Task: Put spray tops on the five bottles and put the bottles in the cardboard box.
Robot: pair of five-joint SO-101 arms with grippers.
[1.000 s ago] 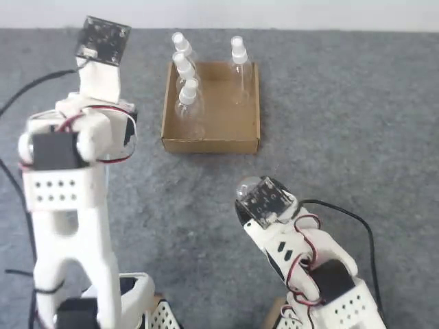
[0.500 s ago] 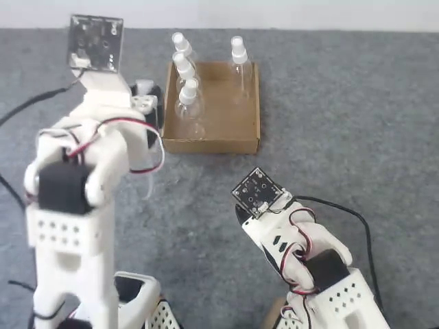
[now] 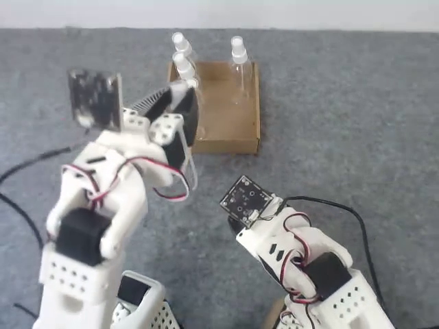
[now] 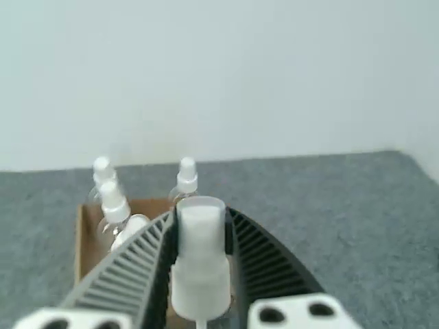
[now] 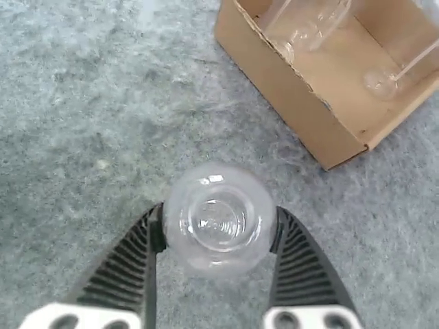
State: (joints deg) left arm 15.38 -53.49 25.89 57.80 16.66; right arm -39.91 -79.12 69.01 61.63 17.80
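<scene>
The cardboard box [image 3: 226,130] sits open side up on the grey, felt-like bench [image 3: 343,103]. Along the box's left wall three clear bottles wearing white spray tops stand upright in a row. The back-left bottle [image 3: 180,42] is at the far corner and the second bottle [image 3: 182,63] is just in front of it. The third bottle [image 3: 188,85] is nearer the box's front wall, partly hidden behind the left arm. A fourth bottle [image 3: 238,49], also capped, stands upright at the box's back right corner, well apart from the row. The left claw [image 4: 199,218] hangs over the box's front left part, clenched on a loose spray top [image 4: 200,267]. This white piece is pinched between the two ribbed dark fingers [image 4: 130,267], its thin tube pointing downward. The right claw [image 5: 218,221] is out in front of the box, apart from its near wall and over bare bench. It grasps a fifth bottle [image 5: 219,205] around the round clear body. That bottle's open neck faces straight up at the wrist camera, and its body fills the gap between the two fingers. Whether its base rests on the bench cannot be told. From above, the right arm's camera board [image 3: 247,200] sits in front of the box's near wall, covering the bottle beneath it.
</scene>
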